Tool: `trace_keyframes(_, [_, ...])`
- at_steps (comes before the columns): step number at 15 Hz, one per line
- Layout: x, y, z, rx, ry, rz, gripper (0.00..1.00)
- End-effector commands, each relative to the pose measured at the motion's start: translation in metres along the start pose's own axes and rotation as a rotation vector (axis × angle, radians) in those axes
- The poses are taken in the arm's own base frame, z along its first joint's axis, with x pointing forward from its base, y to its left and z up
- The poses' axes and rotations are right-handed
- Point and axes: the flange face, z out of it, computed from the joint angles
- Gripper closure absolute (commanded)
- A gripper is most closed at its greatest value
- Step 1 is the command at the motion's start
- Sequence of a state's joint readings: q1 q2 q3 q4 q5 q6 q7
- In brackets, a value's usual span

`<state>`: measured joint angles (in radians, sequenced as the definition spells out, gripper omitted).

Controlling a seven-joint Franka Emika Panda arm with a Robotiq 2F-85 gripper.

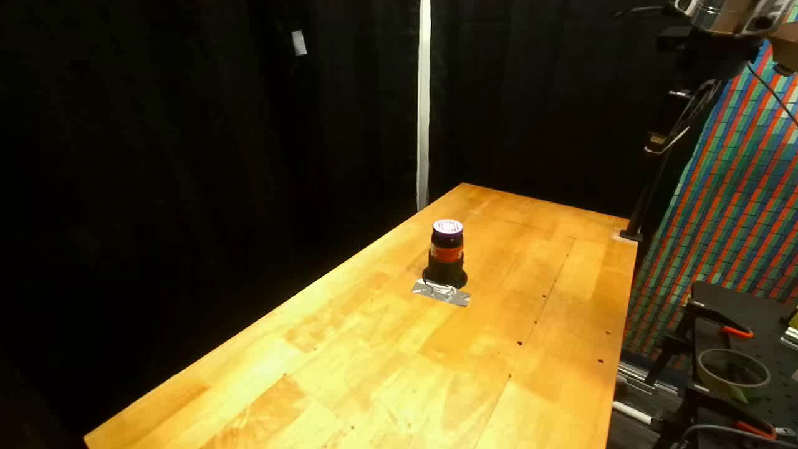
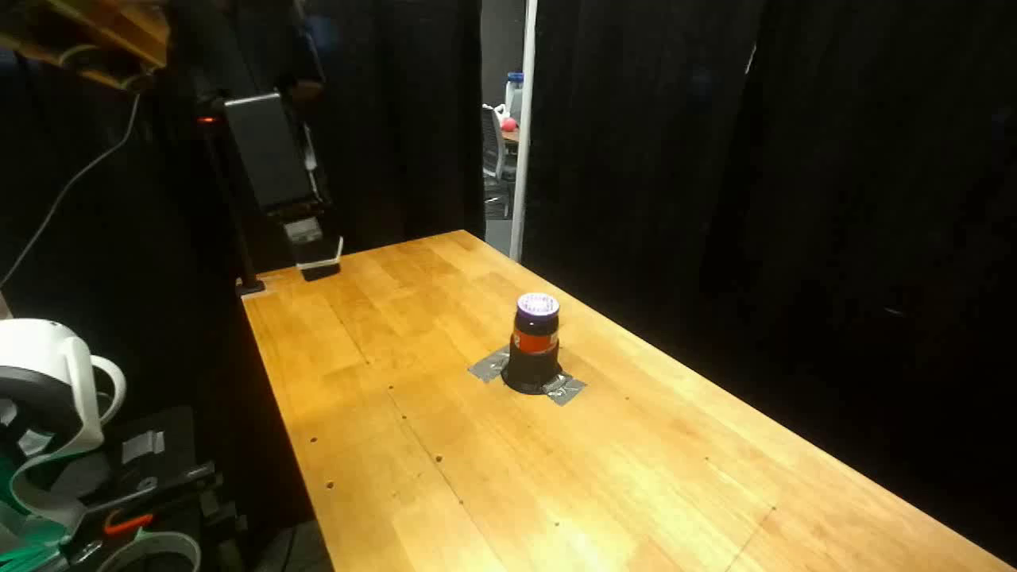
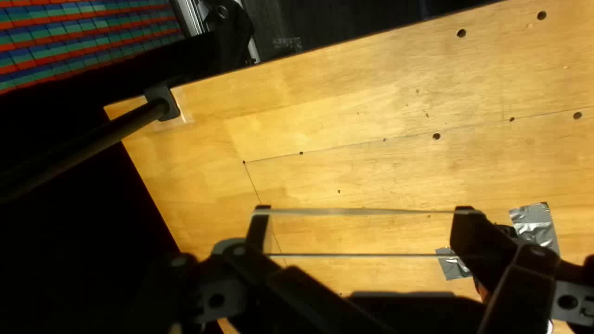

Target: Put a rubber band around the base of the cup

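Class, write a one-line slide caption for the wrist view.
Open gripper with a rubber band stretched between its fingers over a wooden table, the cup mostly hidden behind one finger.

Site is reading as a robotics lab: black curtains [image 2: 636,167] are hanging along the desk [image 2: 651,469], a robot's pincer [image 3: 364,230] is hovering over it, a pole [image 3: 109,131] is standing at its corner, a tape roll [image 1: 717,389] is lying on a dark stand [image 1: 735,304] beside it.
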<state>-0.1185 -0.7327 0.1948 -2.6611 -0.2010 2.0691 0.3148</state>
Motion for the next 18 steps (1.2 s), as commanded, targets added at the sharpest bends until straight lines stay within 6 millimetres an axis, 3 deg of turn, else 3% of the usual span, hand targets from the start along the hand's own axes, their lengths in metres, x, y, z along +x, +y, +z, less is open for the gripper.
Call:
trace_keyframes(1, [0.001, 0.0, -0.002, 0.0, 0.002, 0.0, 0.0])
trace_keyframes(10, [0.001, 0.0, -0.004, 0.001, 0.006, 0.001, 0.0])
trace_keyframes(12, [0.025, -0.023, 0.011, -0.021, 0.016, -0.003, 0.0])
trace_keyframes(18, [0.079, -0.126, 0.052, 0.102, 0.031, -0.08, 0.0])
